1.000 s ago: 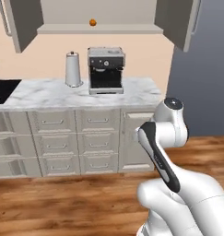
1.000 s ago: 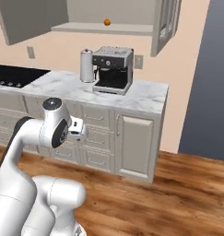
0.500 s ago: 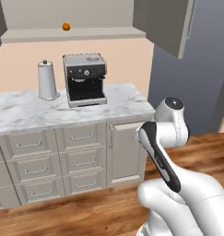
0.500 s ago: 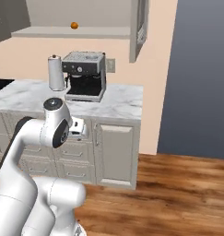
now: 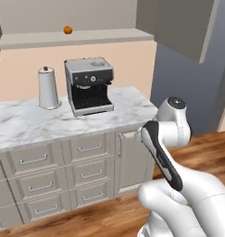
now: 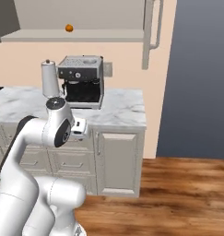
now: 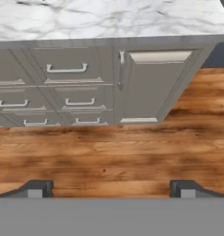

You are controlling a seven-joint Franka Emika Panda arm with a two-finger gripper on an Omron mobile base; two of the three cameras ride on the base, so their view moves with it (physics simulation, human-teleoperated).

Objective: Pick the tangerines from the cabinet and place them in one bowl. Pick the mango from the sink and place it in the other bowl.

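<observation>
One small bright orange tangerine [image 5: 67, 30] sits on inner shelf of open grey-beige wall cabinet [image 5: 178, 25], above boxy steel coffee machine [image 5: 88, 85]. Gripper [image 7: 111, 188] empty, jaws wide apart, aimed at wood floor below machine's counter. Step looks like approach for tangerine pick. Next: raise arm to shelf, straddle fruit.

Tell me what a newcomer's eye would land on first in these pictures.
A small bright orange tangerine sits alone on the shelf of the open grey-beige wall cabinet, above the boxy silver and black coffee machine on the white marble counter. The white arm is folded low in front, its gripper pointing at the wooden floor with jaws wide apart.
</observation>
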